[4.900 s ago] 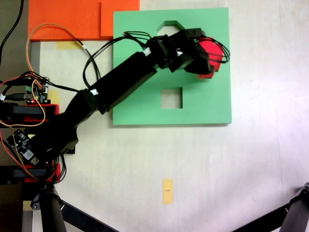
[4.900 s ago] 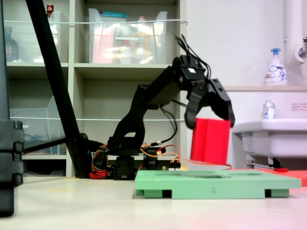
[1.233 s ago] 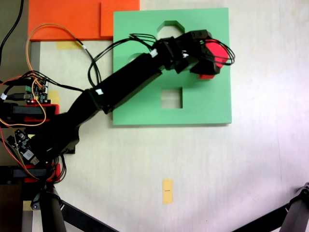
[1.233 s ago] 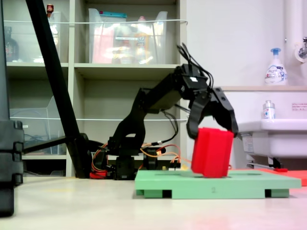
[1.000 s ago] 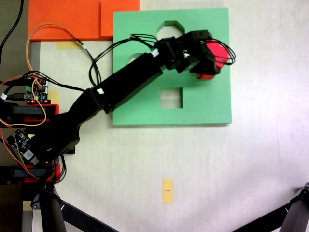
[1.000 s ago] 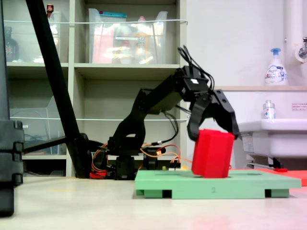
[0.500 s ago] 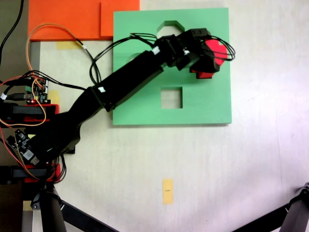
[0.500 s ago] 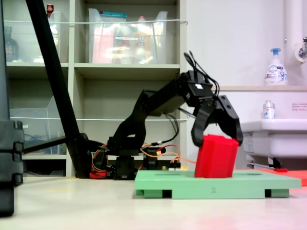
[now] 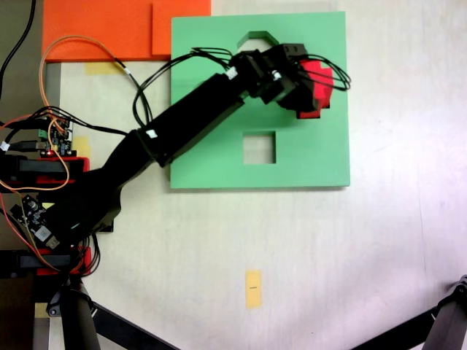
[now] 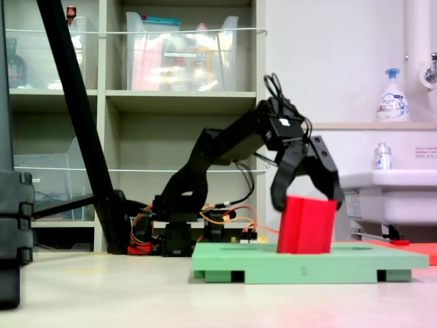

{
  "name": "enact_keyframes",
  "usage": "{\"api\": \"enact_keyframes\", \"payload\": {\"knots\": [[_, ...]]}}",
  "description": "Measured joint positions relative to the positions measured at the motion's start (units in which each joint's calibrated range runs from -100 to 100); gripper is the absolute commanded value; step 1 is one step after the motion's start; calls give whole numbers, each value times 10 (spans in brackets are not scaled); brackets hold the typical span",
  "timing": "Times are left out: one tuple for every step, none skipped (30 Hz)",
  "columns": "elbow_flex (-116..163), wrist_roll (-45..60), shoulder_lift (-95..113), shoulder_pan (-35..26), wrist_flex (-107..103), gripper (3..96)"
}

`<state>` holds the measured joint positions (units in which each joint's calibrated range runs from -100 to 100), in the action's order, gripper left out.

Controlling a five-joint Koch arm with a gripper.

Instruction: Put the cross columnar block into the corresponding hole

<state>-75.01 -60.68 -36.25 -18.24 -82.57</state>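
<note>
The only readable mark is showing in the second exterior view: a small dark "2" on the front edge of the green foam board (image 10: 304, 271). Labels on the wall sign, bottles and shelf bins are staying too blurred to read.

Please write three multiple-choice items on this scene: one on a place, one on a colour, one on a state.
1. Where is the red block?
A. On the orange sheet
B. On the green board, under the gripper
C. On the bare table by the yellow tag

2. What colour is the sheet at the first exterior view's top left?
A. Orange
B. Blue
C. White

3. How does the block stand in the second exterior view?
A. Lying flat
B. Lifted clear of the board
C. Upright, its base at the board's top

Key: 1 B, both exterior views show it on the board below the gripper. 2 A, it is plainly orange. 3 C, its sides are vertical and its base meets the board.
</note>
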Motion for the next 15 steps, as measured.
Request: {"api": "enact_keyframes", "payload": {"knots": [[1, -11, -3, -1, -26, 448], [1, -22, -3, 0, -43, 448], [1, -33, -3, -1, -54, 448], [0, -41, -5, -1, -58, 448], [0, -45, -8, -1, -58, 448], [-1, -49, -11, -1, -58, 448], [-1, -49, -11, -1, -58, 448], [-1, -49, -14, -1, -58, 448], [-3, -50, -22, -1, -59, 448], [-6, -50, -30, -1, -59, 448], [-11, -53, -38, -1, -59, 446], [-14, -55, -48, -1, -60, 448], [-15, -56, -55, 0, -60, 448], [-17, -56, -60, 0, -60, 449], [-20, -56, -64, 2, -60, 450]]}}
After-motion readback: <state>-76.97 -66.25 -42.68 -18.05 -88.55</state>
